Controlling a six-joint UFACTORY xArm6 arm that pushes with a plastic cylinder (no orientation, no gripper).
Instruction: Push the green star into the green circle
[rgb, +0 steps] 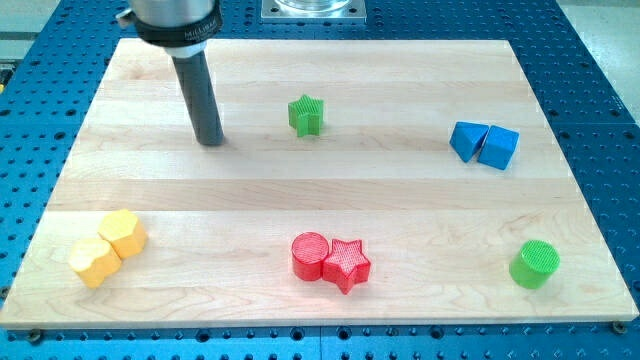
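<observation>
Two red blocks sit below green star & left of green circle.

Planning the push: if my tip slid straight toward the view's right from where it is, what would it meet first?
Probably the green star. My tip sits to its left, slightly lower in the view, so it may only clip the star's lower edge; nothing lies between them.

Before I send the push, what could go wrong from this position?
1. My tip sits to the view's left of the green star, but the green circle lies far toward the view's bottom right; pushing straight across would likely send the star toward the blue blocks.
2. Over such a long diagonal the star's points may let it rotate off my tip.
3. A late hit could knock the circle toward the board's edge.
</observation>
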